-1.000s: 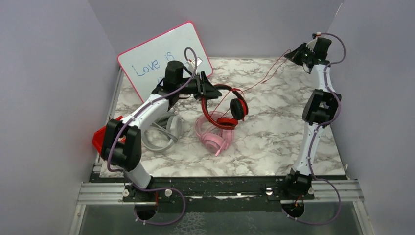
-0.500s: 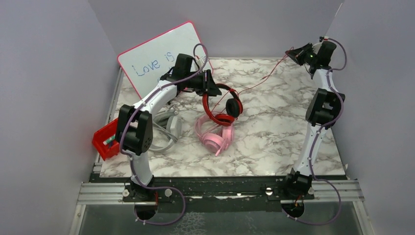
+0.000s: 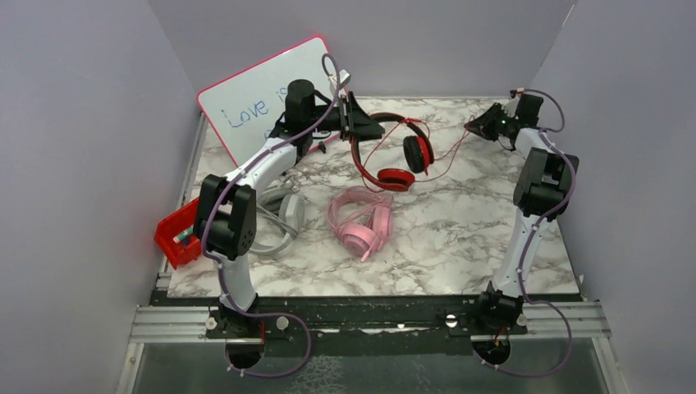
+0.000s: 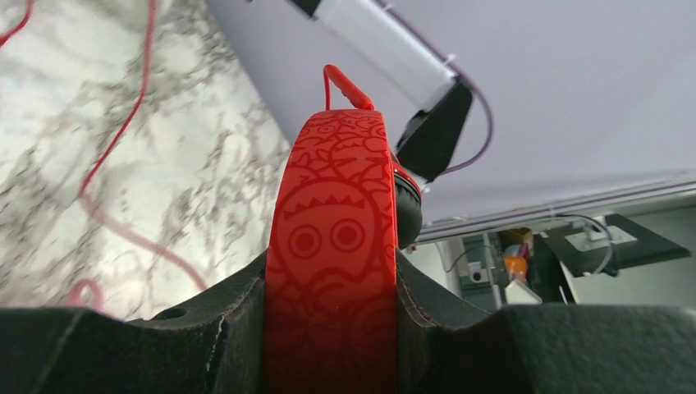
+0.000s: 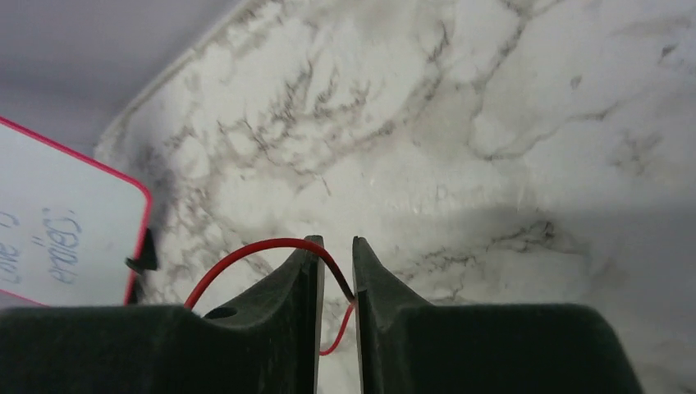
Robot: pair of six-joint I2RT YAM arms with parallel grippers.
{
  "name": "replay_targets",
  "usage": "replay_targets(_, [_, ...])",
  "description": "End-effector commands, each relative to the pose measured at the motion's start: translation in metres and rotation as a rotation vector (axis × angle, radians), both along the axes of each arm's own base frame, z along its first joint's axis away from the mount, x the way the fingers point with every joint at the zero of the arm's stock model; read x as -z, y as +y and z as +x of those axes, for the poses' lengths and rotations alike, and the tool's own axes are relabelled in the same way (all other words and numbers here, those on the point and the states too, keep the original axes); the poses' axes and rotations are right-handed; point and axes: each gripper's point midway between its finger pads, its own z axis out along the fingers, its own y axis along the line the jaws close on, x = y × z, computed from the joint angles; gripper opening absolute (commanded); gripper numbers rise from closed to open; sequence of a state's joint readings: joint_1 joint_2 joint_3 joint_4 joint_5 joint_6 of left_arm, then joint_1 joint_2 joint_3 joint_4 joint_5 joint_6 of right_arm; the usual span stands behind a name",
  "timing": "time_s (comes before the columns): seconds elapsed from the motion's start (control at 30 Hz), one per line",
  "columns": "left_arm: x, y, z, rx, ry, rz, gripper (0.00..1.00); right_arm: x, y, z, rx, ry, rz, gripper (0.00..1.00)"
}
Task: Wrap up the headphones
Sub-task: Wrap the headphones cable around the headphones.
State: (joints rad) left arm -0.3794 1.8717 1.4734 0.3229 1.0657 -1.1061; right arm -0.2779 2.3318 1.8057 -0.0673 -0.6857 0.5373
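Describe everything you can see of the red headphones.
The red headphones are a small over-ear pair. The glossy, plastic-looking red headband is printed with cartoon faces, and the cups are black and red. The left gripper clamps the headband and holds the pair up over the marble table, in front of the whiteboard, with the cups hanging to the right. A thin red cable runs across to the right gripper and passes through the narrow gap between its fingers.
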Motion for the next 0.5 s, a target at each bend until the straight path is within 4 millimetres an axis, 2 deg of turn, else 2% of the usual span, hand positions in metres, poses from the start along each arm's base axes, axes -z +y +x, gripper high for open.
replay_targets(0.0, [-0.094,0.007,-0.018,0.039,-0.088,-0.162,0.00,0.019,0.009,-0.029,-0.032,0.076,-0.220,0.30])
replay_targets(0.13, [-0.113,0.011,-0.012,-0.023,-0.015,-0.216,0.00,0.041,0.030,-0.055,-0.085,0.157,-0.348,0.52])
replay_targets(0.23, [-0.126,0.016,-0.006,-0.077,0.007,-0.249,0.00,0.044,0.033,-0.076,-0.091,0.176,-0.413,0.60])
replay_targets(0.37, [-0.141,0.024,0.002,-0.133,0.023,-0.286,0.00,0.027,0.003,-0.099,0.021,0.193,-0.564,0.66])
replay_targets(0.47, [-0.150,0.032,0.010,-0.170,0.035,-0.310,0.00,0.004,-0.006,-0.108,0.043,0.144,-0.646,0.67])
